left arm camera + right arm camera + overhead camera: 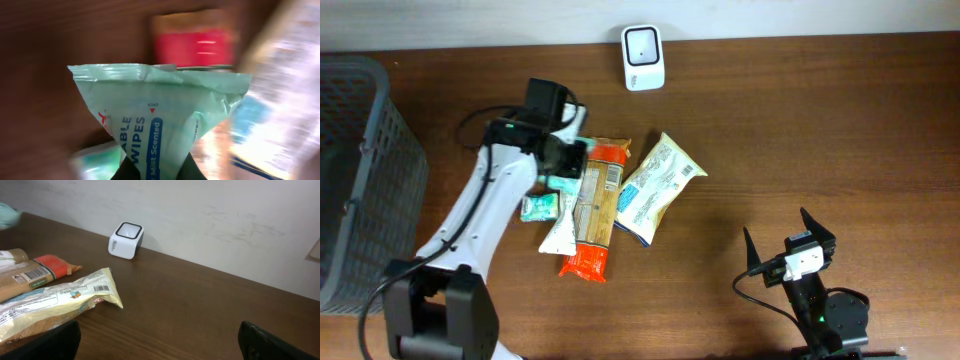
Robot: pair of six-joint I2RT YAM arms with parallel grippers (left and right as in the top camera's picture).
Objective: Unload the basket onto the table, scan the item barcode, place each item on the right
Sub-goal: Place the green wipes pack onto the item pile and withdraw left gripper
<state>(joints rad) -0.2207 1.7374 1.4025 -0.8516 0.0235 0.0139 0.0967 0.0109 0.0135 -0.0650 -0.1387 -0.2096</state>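
Step in hand, as judged: the wipes pack [160, 115] is being brought down among the other packs to be let go.

For any scan of it, the barcode side is to be turned to the scanner's dark window, w/ the film being held flat & taut, since a crease across the bars is likely to be spoiling the read. No barcode is being shown on the face seen in the left wrist view, only print ("WIPES", "Mist Scented", an OPEN mark). It's prob. on the far side, so a wrist roll would prob. be called for before the pack is presented. The pack would be held near the window, not touching it, & steadied there. That wrist view is being smeared by blur, so the arm is judged to be moving, & a scan on the move is apt to be missed.

The left hand [565, 160] is being pressed nearly together: the pack is being pinched by its narrow end b/w the two dark fingers [129, 172], w/ the rest fanning out free beyond them. The pack is judged to be lifted off the tabletop [820, 120], robot-side of the scanner & a bit toward the basket [360, 170]. It is by the cracker pack [595, 205] & yellow bag [660, 185], which are lying on that same side of the scanner.

The right hand [780, 238] is being held spread wide, w/ nothing in it or touching it, well apart from the scanner on the side away from the basket.
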